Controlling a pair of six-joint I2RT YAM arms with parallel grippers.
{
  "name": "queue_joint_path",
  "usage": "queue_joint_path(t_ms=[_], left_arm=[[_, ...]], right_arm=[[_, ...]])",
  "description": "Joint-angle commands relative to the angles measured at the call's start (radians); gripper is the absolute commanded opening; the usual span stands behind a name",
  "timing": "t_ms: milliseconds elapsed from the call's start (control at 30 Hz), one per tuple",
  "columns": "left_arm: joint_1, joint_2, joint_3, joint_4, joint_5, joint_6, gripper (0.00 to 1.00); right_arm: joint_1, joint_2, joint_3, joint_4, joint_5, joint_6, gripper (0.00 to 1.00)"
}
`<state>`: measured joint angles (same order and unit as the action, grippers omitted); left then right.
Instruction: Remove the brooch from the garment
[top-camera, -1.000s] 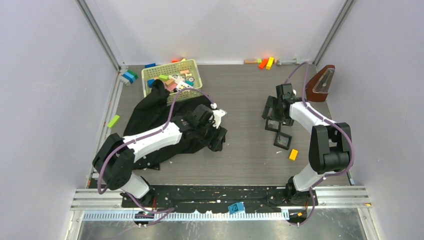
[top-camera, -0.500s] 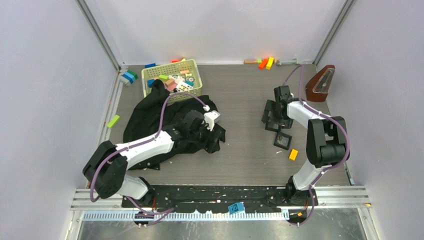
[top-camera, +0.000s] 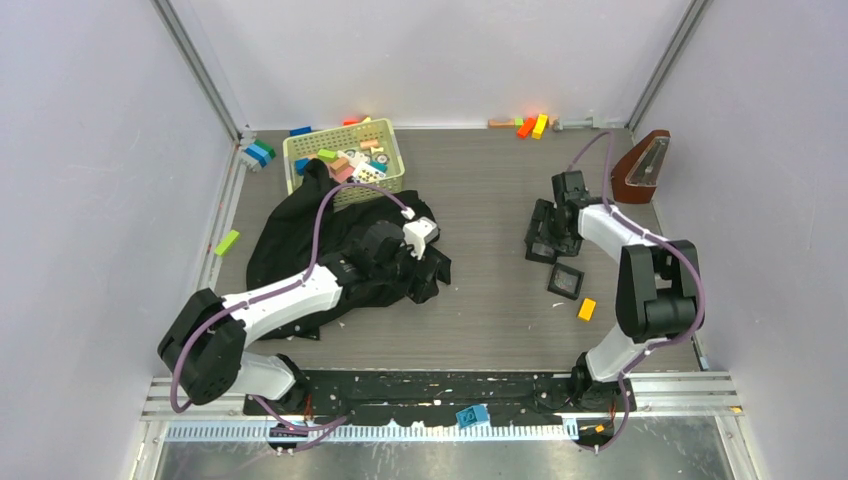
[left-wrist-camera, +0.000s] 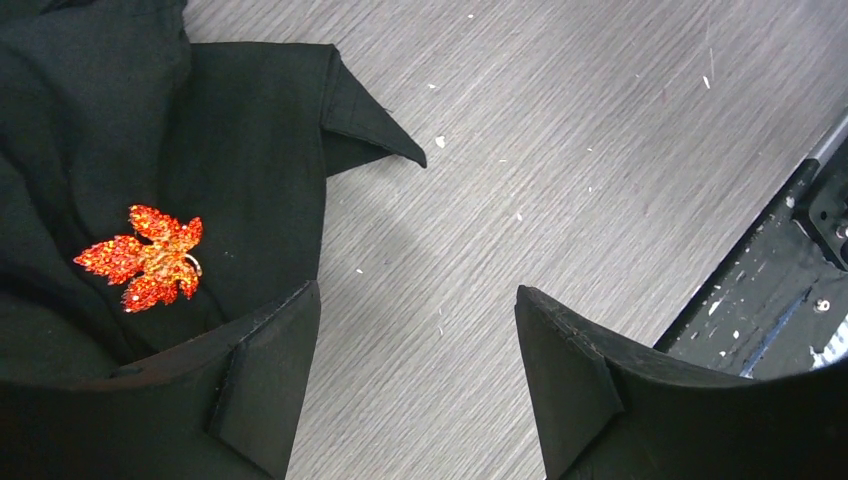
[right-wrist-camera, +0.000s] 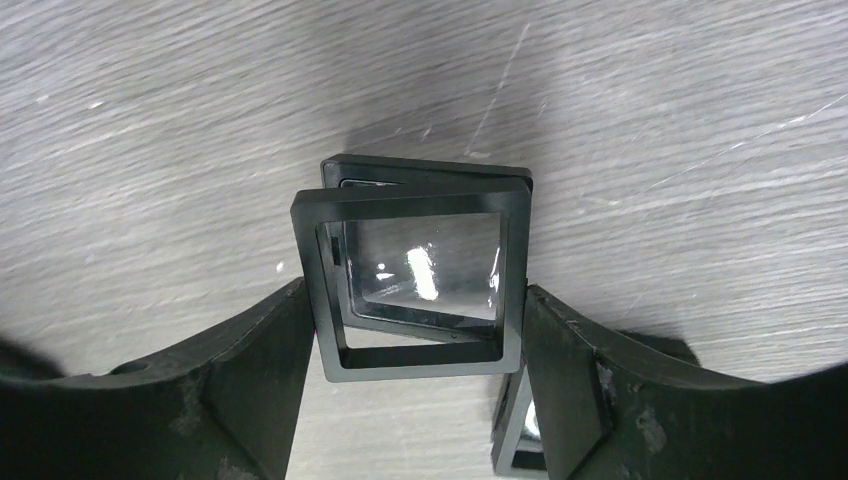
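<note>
Left hand (left-wrist-camera: 415, 290): wide open, empty, shifted left. Orange-red leaf-shaped brooch (left-wrist-camera: 145, 257) is just beside it, still pinned to the floppy black cloth garment (left-wrist-camera: 240, 150).
Right hand (right-wrist-camera: 415, 300): has narrowed onto a square black frame (right-wrist-camera: 412, 206), apparently gripping.
I judge removal unstarted.

Grey wood-grain table (top-camera: 490, 200); plain pale lilac walls (top-camera: 100, 150) around it.

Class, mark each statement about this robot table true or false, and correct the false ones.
1. The brooch lies on the black garment. True.
2. The brooch sits between the left gripper's fingers. False: it lies outside them; only bare table shows between.
3. A black frame stands between the right gripper's fingers. True.
4. The basket is empty. False: the basket holds coloured blocks.
</note>
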<state>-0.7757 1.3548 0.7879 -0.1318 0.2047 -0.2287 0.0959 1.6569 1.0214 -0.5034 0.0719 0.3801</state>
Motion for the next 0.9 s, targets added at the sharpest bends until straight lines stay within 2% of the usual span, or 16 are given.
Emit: queue_joint_path(t_ms=[0,233,367,467,633,867], left_arm=[[0.007,-0.037,-0.011,0.054,-0.053,-0.012,0.73],[0.011,-0.052,-0.049,0.122,-0.036,-0.030,0.73],[0.037,-0.048,-0.063,0.164,0.012,-0.069,0.73],[0.064,-0.052,-0.098,0.263,0.145,-0.115,0.74],[0.071,0.024,-0.107,0.425,0.344,-0.219,0.68],[0.126,0.124,-0.155,0.717,0.528,-0.428,0.64]], right_arm=[[0.002,-0.133,-0.035,0.033,-0.163,0.033,0.64],[0.051,-0.293,-0.146,0.147,-0.470,0.105,0.60],[0.069,-0.384,-0.229,0.198,-0.578,0.171,0.59],[0.111,-0.451,-0.261,0.220,-0.622,0.190,0.58],[0.180,-0.538,-0.327,0.280,-0.651,0.249,0.57],[0.266,-0.562,-0.365,0.333,-0.628,0.282,0.56]])
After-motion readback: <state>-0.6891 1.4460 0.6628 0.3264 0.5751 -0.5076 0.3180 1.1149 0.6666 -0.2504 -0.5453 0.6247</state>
